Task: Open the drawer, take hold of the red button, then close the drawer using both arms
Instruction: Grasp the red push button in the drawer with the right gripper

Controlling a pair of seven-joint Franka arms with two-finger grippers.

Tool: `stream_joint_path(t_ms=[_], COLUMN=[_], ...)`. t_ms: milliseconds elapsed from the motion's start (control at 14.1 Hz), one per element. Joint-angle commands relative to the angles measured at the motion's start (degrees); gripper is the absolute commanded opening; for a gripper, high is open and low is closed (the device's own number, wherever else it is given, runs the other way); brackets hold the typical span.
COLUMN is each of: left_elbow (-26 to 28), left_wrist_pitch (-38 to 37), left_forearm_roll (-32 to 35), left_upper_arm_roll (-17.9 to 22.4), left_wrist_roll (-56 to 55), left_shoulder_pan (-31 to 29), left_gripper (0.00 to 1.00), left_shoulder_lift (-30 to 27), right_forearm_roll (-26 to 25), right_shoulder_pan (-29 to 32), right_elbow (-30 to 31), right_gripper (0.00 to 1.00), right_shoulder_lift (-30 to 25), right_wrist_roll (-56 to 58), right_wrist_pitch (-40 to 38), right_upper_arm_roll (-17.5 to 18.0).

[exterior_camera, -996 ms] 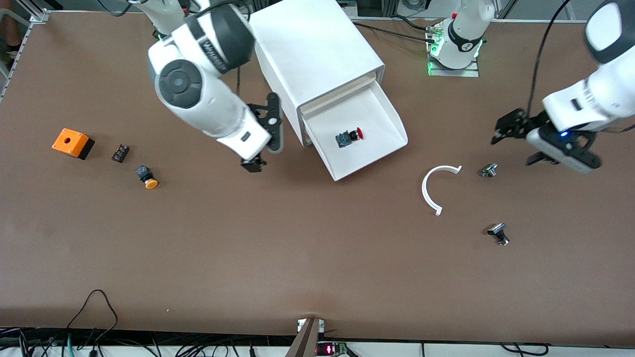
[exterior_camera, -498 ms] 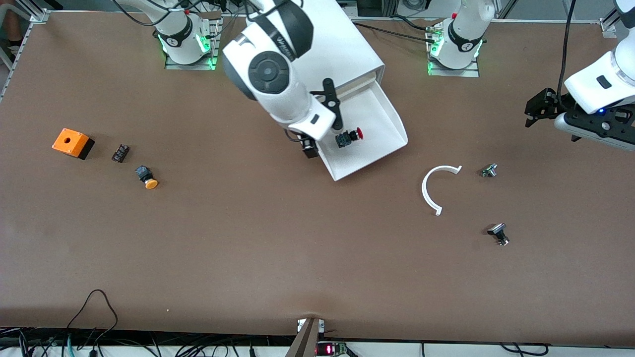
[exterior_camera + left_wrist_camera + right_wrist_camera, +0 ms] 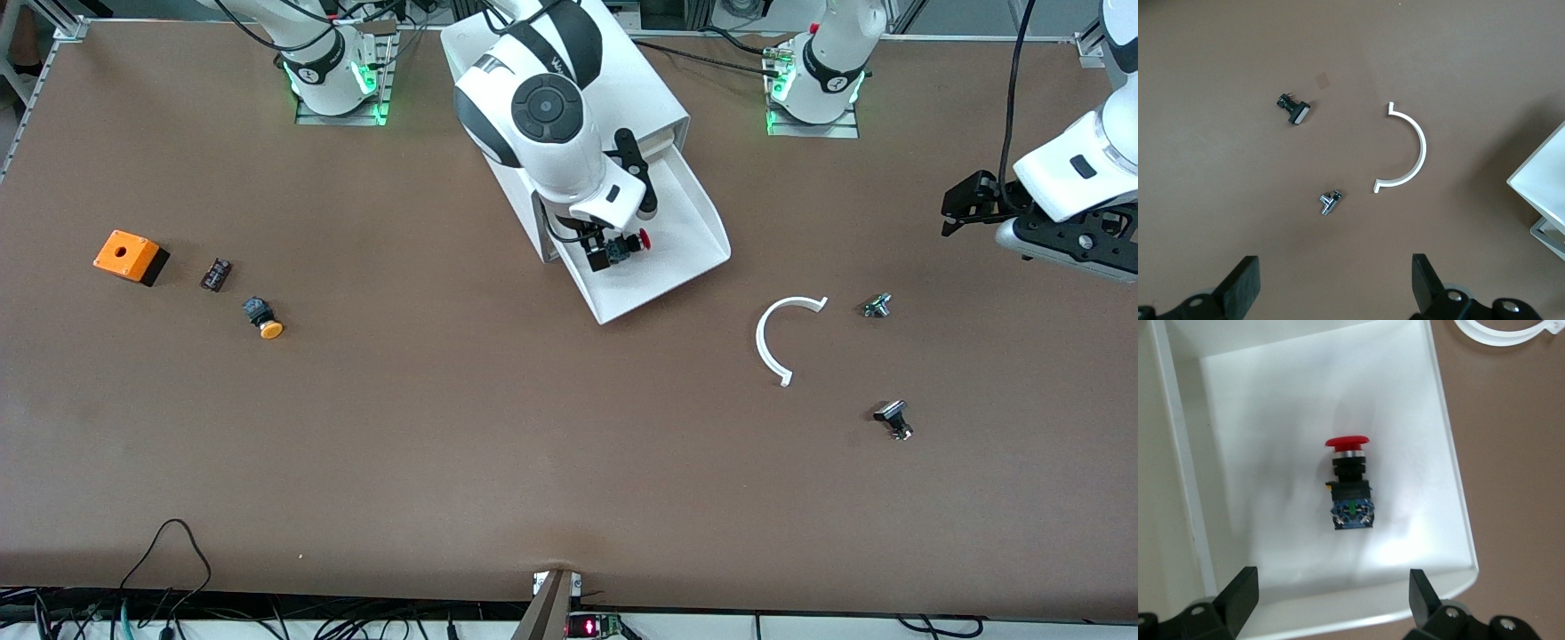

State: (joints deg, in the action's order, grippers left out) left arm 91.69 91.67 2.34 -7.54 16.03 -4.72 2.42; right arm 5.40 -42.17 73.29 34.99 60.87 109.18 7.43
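Note:
The drawer (image 3: 689,222) stands pulled out of the white cabinet (image 3: 645,84), toward the front camera. The button (image 3: 625,245), with its red cap and black-blue body, lies on its side on the drawer floor. My right gripper (image 3: 609,242) hangs open just above it. In the right wrist view the button (image 3: 1350,488) lies ahead of the open gripper (image 3: 1331,585), inside the drawer's rim (image 3: 1453,495), and nothing is held. My left gripper (image 3: 962,212) is open and empty in the air at the left arm's end of the table; it also shows in the left wrist view (image 3: 1336,275).
An orange box (image 3: 129,256), a small black block (image 3: 215,274) and an orange-capped button (image 3: 262,318) lie toward the right arm's end. A white arc (image 3: 775,336), a metal part (image 3: 877,305) and a black part (image 3: 893,420) lie toward the left arm's end.
My right arm swung from beside the cabinet to over the open drawer, bringing its gripper above the button. My left arm pulled back toward its end of the table.

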Motion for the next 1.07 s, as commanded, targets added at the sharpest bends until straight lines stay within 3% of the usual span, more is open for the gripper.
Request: stream_joint_path(t_ms=[0, 925, 996], left_elbow=[-1.16, -1.16, -1.16], left_wrist_pitch=[-0.88, -1.23, -1.23], left_forearm_roll=[-1.81, -1.90, -1.99], left_upper_arm_roll=[-0.02, -0.02, -0.10], left_wrist_roll=[-0.47, -0.56, -0.56], left_shoulder_pan=[-1.08, -1.52, -1.52], left_gripper=[1.00, 1.00, 1.00], left_shoulder_lift=[0.48, 0.48, 0.48], right_forearm_roll=[-0.74, -4.25, -4.17], right_shoulder_pan=[-1.68, -5.29, -5.11], right_elbow=[-2.01, -1.84, -1.84], right_gripper=[1.00, 1.00, 0.93], right_shoulder_lift=[3.50, 9.04, 8.96], right_wrist_roll=[-1.80, -6.99, -6.90], right_wrist_pitch=[1.20, 8.85, 8.86], right_upper_arm_roll=[-0.57, -0.84, -0.84])
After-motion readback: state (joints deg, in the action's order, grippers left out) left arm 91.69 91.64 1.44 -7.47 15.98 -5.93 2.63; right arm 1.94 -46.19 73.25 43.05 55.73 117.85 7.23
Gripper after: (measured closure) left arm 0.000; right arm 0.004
